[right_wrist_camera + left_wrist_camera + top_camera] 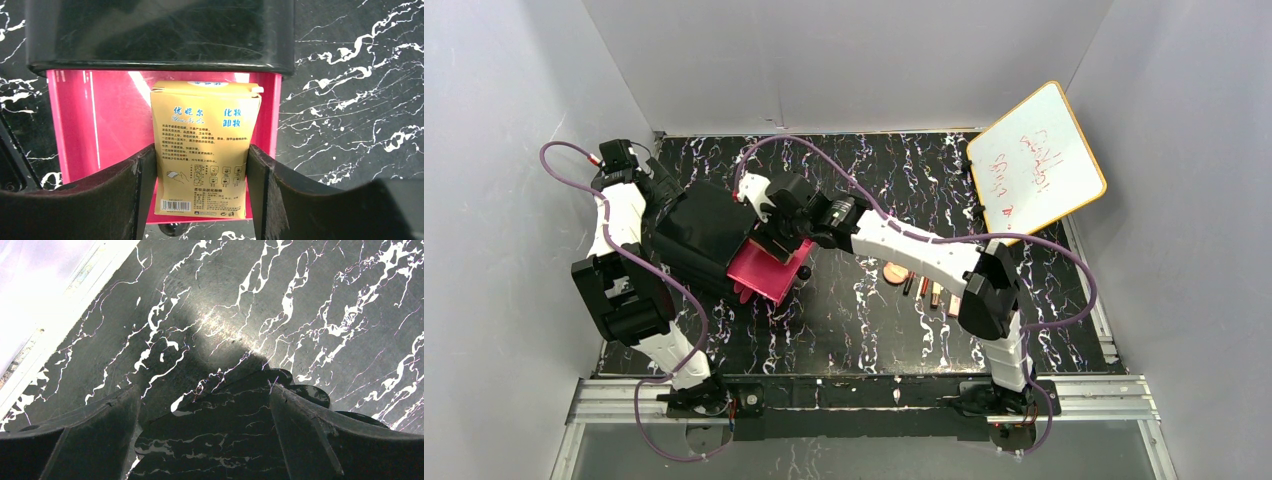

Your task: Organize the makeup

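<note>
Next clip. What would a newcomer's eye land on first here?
The yellow packet, clamped in the right gripper over the open pink drawer of the black box, left of centre. Then the orange-rimmed whiteboard propped at the far right, and the small makeup cluster beside the right arm.

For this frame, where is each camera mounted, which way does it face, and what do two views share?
Top external: above and behind the bases, looking down at the marble table; both arms show.
Left wrist: on the left arm, facing down at the table; the left gripper frames the bottom.
Right wrist: facing down into the pink drawer; the right gripper clamps the yellow packet.
Shared: top and right wrist both show the drawer and black box.
</note>
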`<move>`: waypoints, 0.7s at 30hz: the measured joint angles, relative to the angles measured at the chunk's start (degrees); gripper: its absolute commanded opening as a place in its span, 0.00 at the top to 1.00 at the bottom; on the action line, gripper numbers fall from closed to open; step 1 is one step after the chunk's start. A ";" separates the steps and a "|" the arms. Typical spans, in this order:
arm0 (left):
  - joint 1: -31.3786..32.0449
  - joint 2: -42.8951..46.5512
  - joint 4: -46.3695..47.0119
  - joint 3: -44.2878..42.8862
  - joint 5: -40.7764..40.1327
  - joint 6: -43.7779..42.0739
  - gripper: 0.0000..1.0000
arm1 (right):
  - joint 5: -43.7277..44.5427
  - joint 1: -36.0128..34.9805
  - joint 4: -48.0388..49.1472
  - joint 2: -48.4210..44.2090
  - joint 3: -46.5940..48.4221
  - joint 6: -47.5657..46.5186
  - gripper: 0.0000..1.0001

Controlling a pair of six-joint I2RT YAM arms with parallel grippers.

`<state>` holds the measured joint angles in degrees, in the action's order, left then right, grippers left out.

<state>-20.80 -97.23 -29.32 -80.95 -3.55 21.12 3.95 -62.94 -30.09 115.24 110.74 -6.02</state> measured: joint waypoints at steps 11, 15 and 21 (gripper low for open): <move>0.00 0.00 0.07 0.00 0.00 -0.13 0.02 | -0.02 2.05 0.26 1.79 0.00 -0.68 0.19; 0.00 0.00 0.07 0.00 0.00 -0.15 0.02 | -0.09 2.19 0.26 2.91 0.00 -0.92 0.12; 0.00 0.00 0.09 0.00 0.02 -0.15 0.02 | 0.50 2.16 0.28 2.99 0.00 -1.44 0.04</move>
<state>-20.80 -97.23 -29.23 -80.95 -3.53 20.97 4.45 -60.77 -29.80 118.24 110.74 -7.46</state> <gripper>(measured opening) 0.983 0.936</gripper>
